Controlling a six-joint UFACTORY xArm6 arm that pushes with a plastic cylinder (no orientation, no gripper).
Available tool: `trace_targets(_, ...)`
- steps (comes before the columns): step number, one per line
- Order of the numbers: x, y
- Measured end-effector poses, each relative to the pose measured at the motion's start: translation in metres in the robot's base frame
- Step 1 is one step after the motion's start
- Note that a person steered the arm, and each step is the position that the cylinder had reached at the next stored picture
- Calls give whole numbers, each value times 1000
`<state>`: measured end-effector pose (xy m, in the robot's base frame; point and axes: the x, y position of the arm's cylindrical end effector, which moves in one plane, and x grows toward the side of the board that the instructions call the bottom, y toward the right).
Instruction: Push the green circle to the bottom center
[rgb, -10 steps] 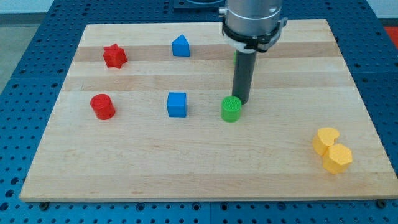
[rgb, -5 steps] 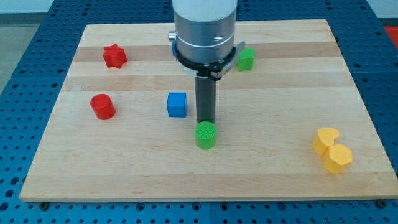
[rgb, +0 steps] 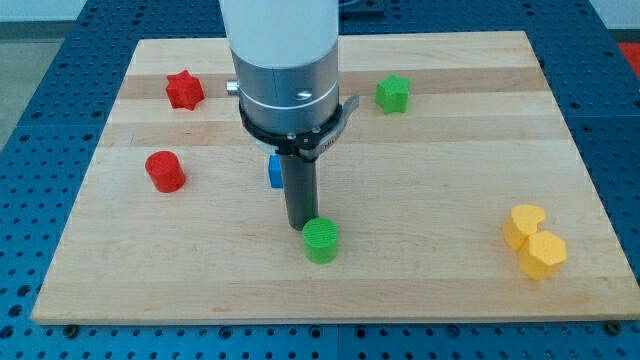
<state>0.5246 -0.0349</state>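
1. My tip (rgb: 302, 226) sits at the lower end of the dark rod, touching or just shy of the green circle (rgb: 321, 241) from its 10 o'clock side. I cannot tell whether there is real contact, because the rod hides the seam.
2. There are no jaws on this rig to be open or closed; the rod only shoves, so it has to stand behind the piece, on the side away from the goal.
3. The green circle lies on the wooden board (rgb: 420, 280), low and close to the middle, toward 6 o'clock from the board's centre. I judge the push nearly done, with only a short nudge toward the bottom edge left.
4. The blue block (rgb: 273, 172) is mostly hidden behind the arm, at 12 o'clock from my tip.
5. Well clear of the path: the red cylinder (rgb: 165, 171) and red star (rgb: 184, 89) at about 10 o'clock, the green star (rgb: 393, 93) at 1 o'clock, and the two yellow blocks (rgb: 534, 242) touching each other at 3 o'clock.
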Motion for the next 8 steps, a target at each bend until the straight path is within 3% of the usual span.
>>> trace_targets(6,24,1)
trace_targets(8,13,78)
